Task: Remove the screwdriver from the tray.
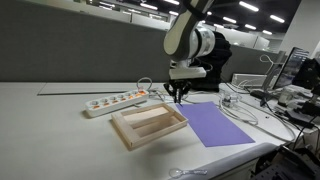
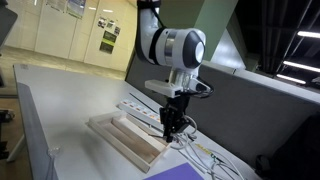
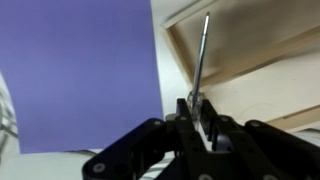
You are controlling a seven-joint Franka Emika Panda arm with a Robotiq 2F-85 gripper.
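Observation:
The pale wooden tray (image 1: pixel 148 125) with a raised rim and a lengthwise divider lies on the white table, seen in both exterior views (image 2: pixel 125 140). My gripper (image 1: pixel 179 98) hangs above the tray's far corner, beside the purple sheet. It also shows in an exterior view (image 2: pixel 172 125). In the wrist view the gripper (image 3: pixel 197 105) is shut on the screwdriver (image 3: pixel 202 55). The thin metal shaft points out from the fingers over the tray's corner (image 3: pixel 250 45). The handle is partly visible between the fingers.
A flat purple sheet (image 1: pixel 218 124) lies next to the tray and fills the left of the wrist view (image 3: pixel 80 70). A long white power strip (image 1: pixel 118 100) lies behind the tray. Cables and office gear (image 1: pixel 255 98) crowd the table's far side.

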